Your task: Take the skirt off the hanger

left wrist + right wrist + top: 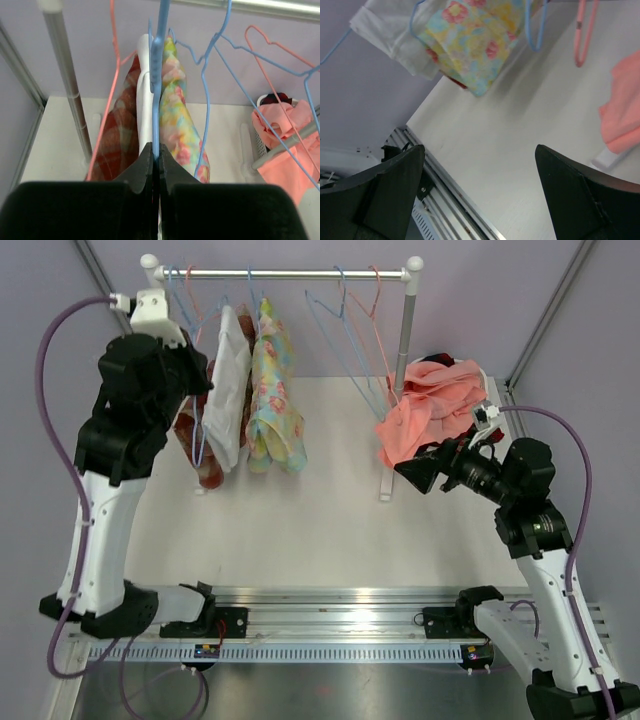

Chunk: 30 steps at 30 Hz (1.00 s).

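Left wrist: white table (55, 140), lilac wall (90, 50) bkgd, blue hanger (161, 60) centre.

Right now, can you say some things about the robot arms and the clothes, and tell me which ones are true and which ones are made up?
1. The left gripper is pinched shut on a blue hanger. True.
2. The right gripper is shut on a pink hanger. False: it is open and holds nothing.
3. The white garment hangs between the red checked garment and the flowery garment. True.
4. The pink clothes hang on a hanger. False: they lie in a heap by the rack's right post.
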{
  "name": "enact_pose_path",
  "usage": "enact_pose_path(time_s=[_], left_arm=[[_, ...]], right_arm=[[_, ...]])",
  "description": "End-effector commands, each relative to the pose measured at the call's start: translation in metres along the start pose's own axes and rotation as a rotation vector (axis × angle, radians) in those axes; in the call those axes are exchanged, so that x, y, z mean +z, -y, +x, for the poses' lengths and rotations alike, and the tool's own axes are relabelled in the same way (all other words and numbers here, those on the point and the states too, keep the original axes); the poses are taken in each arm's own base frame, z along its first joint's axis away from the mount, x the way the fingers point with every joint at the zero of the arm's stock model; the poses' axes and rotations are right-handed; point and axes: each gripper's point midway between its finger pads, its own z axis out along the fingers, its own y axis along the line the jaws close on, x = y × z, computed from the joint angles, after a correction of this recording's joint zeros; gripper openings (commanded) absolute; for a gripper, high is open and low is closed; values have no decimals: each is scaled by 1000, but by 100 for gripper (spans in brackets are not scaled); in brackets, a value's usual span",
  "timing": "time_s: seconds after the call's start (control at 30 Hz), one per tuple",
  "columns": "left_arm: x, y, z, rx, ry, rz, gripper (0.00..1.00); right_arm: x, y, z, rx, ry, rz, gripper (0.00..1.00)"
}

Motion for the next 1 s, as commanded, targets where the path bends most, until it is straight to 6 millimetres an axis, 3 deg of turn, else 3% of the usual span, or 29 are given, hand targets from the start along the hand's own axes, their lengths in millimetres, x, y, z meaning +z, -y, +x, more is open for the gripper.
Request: enact_pose_path(time_s=[0.0, 0.03, 0.1, 0.13, 0.17, 0.2, 0.23, 0.27, 0.33, 0.4, 0.47, 0.5, 0.53, 0.57, 0.63, 0.67, 0.7, 0.87, 0.97], left_arm=[[-52, -6, -16, -107, 114, 11, 0], [-57, -8, -7, -115, 97, 7, 0], [-75, -10, 0, -140, 86, 17, 0], [-77, -10, 3, -144, 82, 22, 0], [-75, -10, 11, -140, 65, 23, 0], [-76, -10, 12, -142, 62, 22, 0], [-77, -9, 14, -147, 54, 25, 0], [-77, -8, 13, -157, 52, 31, 0], [-80, -2, 10, -172, 52, 59, 0], [-82, 1, 6, -191, 59, 76, 0], [-83, 2, 7, -203, 54, 84, 0], [-82, 3, 10, -205, 47, 86, 0], [-82, 5, 12, -208, 40, 96, 0], [-83, 6, 13, -214, 39, 100, 0], [-84, 6, 16, -221, 40, 107, 0], [-85, 6, 16, -224, 43, 108, 0], [-85, 5, 19, -226, 38, 106, 0], [-85, 6, 20, -229, 41, 111, 0], [-84, 6, 22, -224, 35, 112, 0]], right_arm=[[1, -50, -11, -98, -33, -216, 99], [8, -61, 1, -96, -84, -255, 99], [19, -71, 4, -139, -96, -230, 100], [31, -94, 27, -188, -169, -286, 99], [45, -86, 27, -225, -151, -176, 99], [50, -96, 27, -267, -150, -149, 99], [65, -121, 58, -327, -220, -178, 99], [76, -115, 45, -352, -168, -68, 99], [101, -127, 57, -336, -180, -58, 99], [115, -147, 49, -305, -121, -96, 99], [131, -157, 57, -307, -127, -105, 99], [135, -169, 45, -305, -100, -119, 99], [150, -170, 56, -325, -129, -111, 100], [153, -186, 44, -330, -101, -132, 99], [173, -193, 53, -360, -122, -130, 100], [176, -204, 39, -361, -88, -135, 99], [188, -205, 48, -369, -104, -130, 100], [206, -224, 32, -378, -66, -153, 100], [213, -225, 41, -384, -99, -156, 99]])
